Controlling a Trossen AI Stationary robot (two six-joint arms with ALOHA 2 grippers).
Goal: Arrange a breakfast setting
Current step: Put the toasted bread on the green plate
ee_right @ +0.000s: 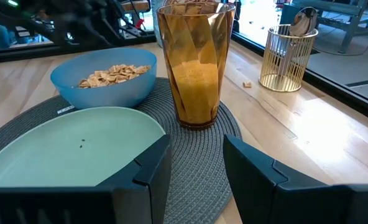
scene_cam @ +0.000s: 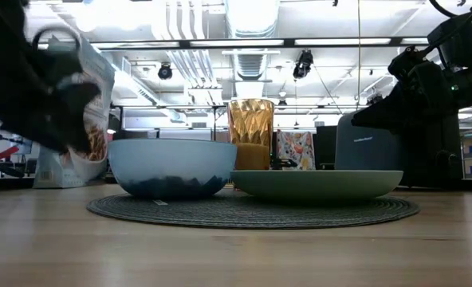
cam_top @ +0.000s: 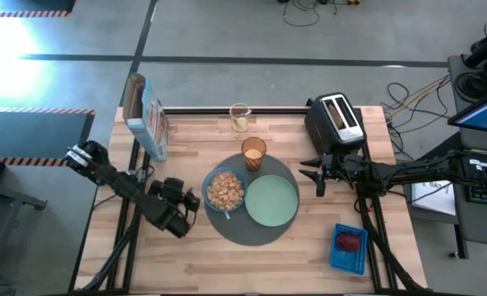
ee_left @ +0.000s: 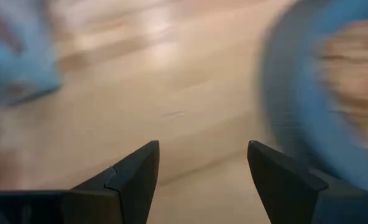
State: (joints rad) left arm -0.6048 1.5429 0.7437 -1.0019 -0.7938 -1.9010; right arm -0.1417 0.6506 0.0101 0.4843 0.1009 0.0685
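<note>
A round dark-grey mat (cam_top: 252, 226) lies mid-table. On it stand a small blue bowl (cam_top: 225, 191) of brown cereal, a pale-green plate (cam_top: 272, 200) and an amber tumbler (cam_top: 253, 153) with an orange drink. My left gripper (cam_top: 196, 200) is open and empty just left of the bowl. My right gripper (cam_top: 315, 174) is open and empty to the right of the mat, pointing at the tumbler (ee_right: 196, 62). A toast slice sits in the toaster (cam_top: 336, 122). The red fruit (cam_top: 350, 241) lies in a blue basket. A spoon (ee_right: 302, 22) stands in a wire holder.
A cereal box (cam_top: 145, 115) stands at the far left. The wire holder (cam_top: 239, 117) stands at the far edge. The toaster is at the far right, the blue basket (cam_top: 348, 248) at the near right. Bare wood lies along the near edge.
</note>
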